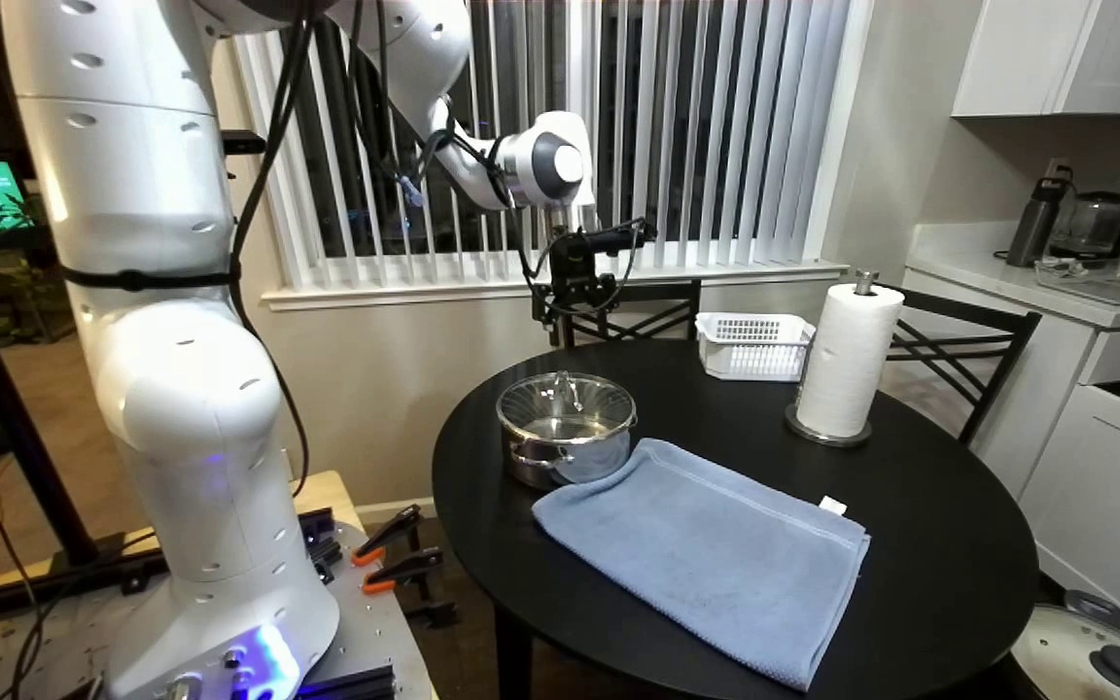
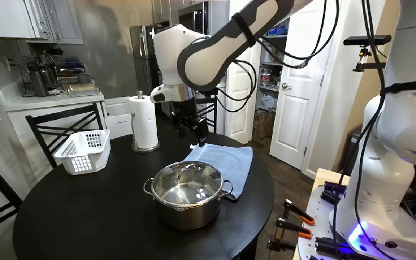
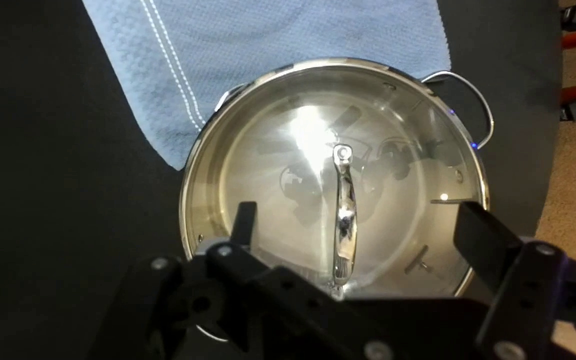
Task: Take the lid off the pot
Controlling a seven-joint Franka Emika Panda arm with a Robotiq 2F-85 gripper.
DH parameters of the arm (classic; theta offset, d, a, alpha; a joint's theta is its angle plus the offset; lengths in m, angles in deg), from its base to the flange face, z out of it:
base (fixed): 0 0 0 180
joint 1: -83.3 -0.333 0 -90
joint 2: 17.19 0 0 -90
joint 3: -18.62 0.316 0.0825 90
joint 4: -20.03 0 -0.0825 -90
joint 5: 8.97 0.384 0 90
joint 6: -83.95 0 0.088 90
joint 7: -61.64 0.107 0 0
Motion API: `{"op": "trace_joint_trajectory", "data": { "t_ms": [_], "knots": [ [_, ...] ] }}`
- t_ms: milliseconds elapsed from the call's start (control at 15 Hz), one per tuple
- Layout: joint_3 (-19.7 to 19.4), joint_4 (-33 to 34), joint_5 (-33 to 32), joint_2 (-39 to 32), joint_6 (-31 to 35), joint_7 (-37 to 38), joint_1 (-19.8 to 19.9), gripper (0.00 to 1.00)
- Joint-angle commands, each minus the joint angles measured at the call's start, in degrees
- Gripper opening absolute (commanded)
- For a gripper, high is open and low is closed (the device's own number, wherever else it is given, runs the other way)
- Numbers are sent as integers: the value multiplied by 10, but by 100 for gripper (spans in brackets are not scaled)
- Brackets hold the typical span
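The stainless-steel pot (image 1: 533,465) stands on the black round table, also in an exterior view (image 2: 190,218) and the wrist view (image 3: 486,111). The see-through glass lid (image 2: 179,191) lies flat on the pot. It has a thin metal rim and a shiny arched metal handle (image 3: 346,220); the lid also shows in an exterior view (image 1: 584,425). My gripper (image 3: 356,216) is open and empty above the lid. In the wrist view the lid handle lies between its spread fingers, not touched. The gripper hangs clear of the lid in both exterior views (image 1: 560,329) (image 2: 192,139).
A blue-grey cloth (image 1: 706,554) lies against the pot. A paper towel roll (image 1: 850,360) and a white basket (image 1: 754,345) stand on the table (image 2: 96,216). Another glass lid with a dark knob (image 1: 1095,661) is low beside the table. Chairs and a window surround it.
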Motion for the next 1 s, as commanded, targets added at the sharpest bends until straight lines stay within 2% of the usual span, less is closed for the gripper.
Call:
{"op": "trace_joint_trajectory", "data": {
  "t_ms": [0,267,467,867,933],
  "knots": [
    [8,18,46,-44,27,-75,21,100],
    [24,22,98,-63,20,-156,27,100],
    [27,18,103,-64,15,-169,24,100],
    [9,-14,50,-64,48,-81,18,100],
    [1,-20,18,-66,55,-34,11,100]
  ]
}}
